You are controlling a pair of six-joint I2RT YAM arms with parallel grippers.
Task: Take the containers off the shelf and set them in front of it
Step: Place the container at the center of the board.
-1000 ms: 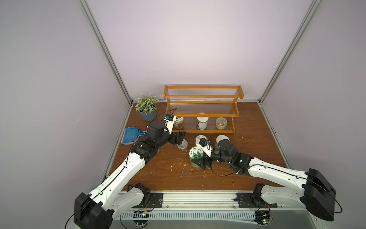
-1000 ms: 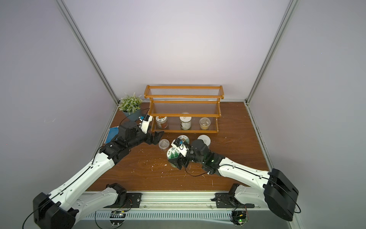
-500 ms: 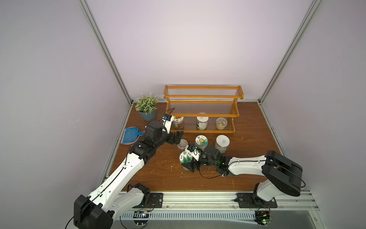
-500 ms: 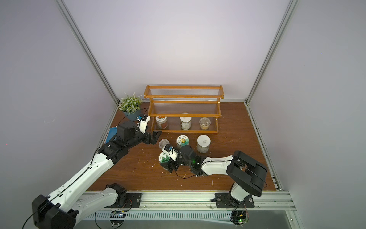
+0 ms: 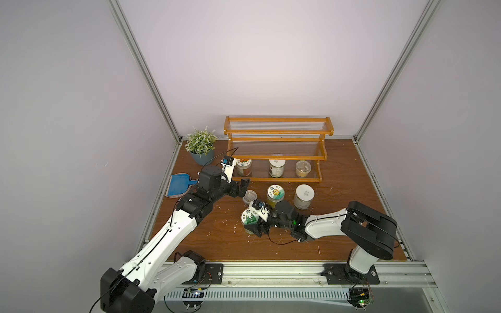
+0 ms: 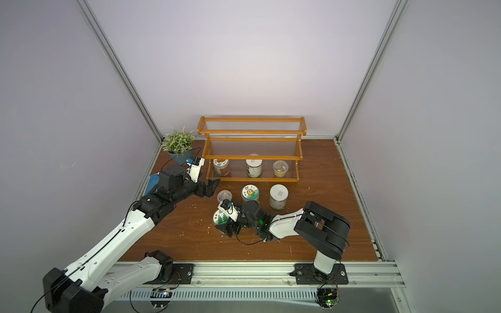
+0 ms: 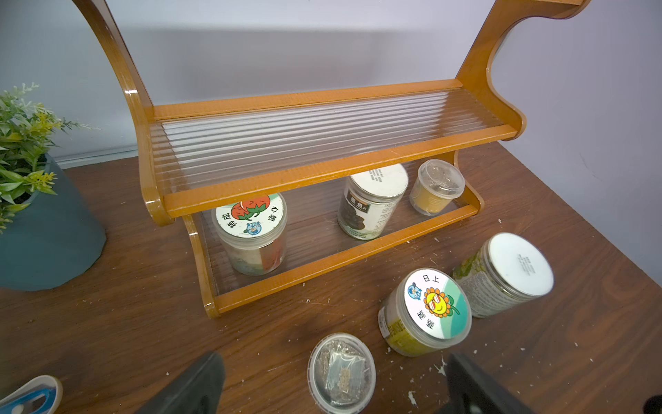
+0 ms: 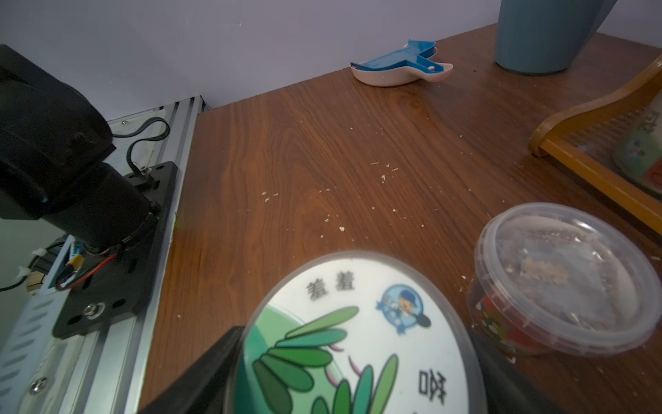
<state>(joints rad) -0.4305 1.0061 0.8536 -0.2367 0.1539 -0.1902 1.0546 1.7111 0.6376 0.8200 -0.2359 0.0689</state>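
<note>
Our left fingers (image 7: 193, 387) gape wide, clear tub (image 7: 342, 372) just ahead; our right fingers (image 8: 200, 376) clasp the green-leaf jar (image 8: 358, 340).

We see 3 jars (image 6: 221, 166) on shelf (image 6: 253, 157), btm tier. R hand (image 6: 224, 226) clasps green-lid jar (image 6: 220, 216); 3 more on desk (image 6: 176, 230).

It was a robotics lab test cell, not a home. Plain pale walls (image 5: 257, 67) met at bare aluminium posts (image 5: 143, 67) and boxed in a wood-grain counter (image 5: 352, 168). Two white-and-black arms (image 5: 168, 238) were bolted to an aluminium rail (image 5: 271, 273) along its near edge, with loose cables and small lit boards (image 5: 359, 299) below. A shelf (image 5: 276, 131), jars (image 5: 303, 196), a blue dustpan and a potted plant (image 5: 200, 141) were the only household things.
</note>
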